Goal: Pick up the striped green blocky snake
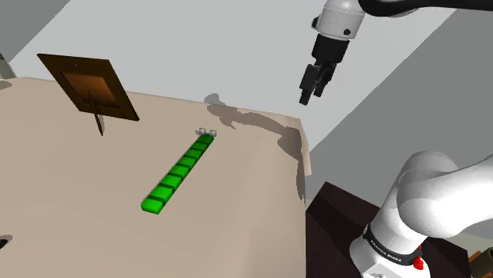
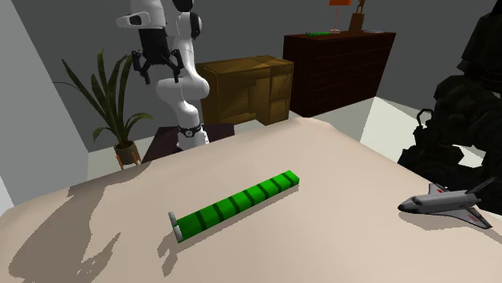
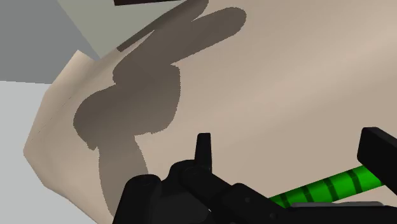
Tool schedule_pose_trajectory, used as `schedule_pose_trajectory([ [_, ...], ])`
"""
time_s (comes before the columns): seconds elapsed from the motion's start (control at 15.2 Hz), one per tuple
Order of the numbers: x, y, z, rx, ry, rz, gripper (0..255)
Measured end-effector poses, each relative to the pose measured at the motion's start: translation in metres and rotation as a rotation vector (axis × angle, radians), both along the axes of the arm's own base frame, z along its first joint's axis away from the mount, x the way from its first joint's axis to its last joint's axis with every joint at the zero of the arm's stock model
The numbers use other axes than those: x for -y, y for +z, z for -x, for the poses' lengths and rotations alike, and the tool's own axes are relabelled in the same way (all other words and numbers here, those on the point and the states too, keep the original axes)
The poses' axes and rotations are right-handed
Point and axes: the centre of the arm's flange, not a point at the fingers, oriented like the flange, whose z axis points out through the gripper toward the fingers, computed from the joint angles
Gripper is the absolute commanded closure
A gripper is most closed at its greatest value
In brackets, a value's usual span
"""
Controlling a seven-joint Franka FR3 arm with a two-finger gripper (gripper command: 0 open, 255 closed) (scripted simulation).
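Tool [image 1: 312, 95] hangs high above the surface [image 1: 71, 205], fingers spread, nothing held. Green snake [image 1: 178, 173] lies flat mid-surface, well below it. I judge it light, segmented and possibly floppy at the joints. I'd pinch across the narrow width at a middle block.

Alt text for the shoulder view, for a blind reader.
A green striped snake lies straight on a beige table. The open black hand hangs at upper right; a brown frame stands at upper left.
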Motion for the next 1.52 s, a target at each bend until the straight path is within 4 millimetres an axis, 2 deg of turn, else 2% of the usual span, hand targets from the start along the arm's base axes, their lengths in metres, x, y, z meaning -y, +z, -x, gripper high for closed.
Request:
schedule_pose_trajectory([
  [0.07, 0.000, 0.000, 0.000, 0.000, 0.000, 0.000, 0],
  [0.2, -0.013, -0.007, -0.006, -0.004, -0.036, -0.002, 0],
  [0.79, -0.101, -0.062, -0.060, -0.029, -0.313, -0.023, 0],
  [1.12, -0.148, -0.089, -0.104, -0.043, -0.472, -0.036, 0],
  [1.32, -0.168, -0.109, -0.129, -0.052, -0.568, -0.043, 0],
  [1.52, -0.189, -0.127, -0.163, -0.060, -0.663, -0.051, 0],
])
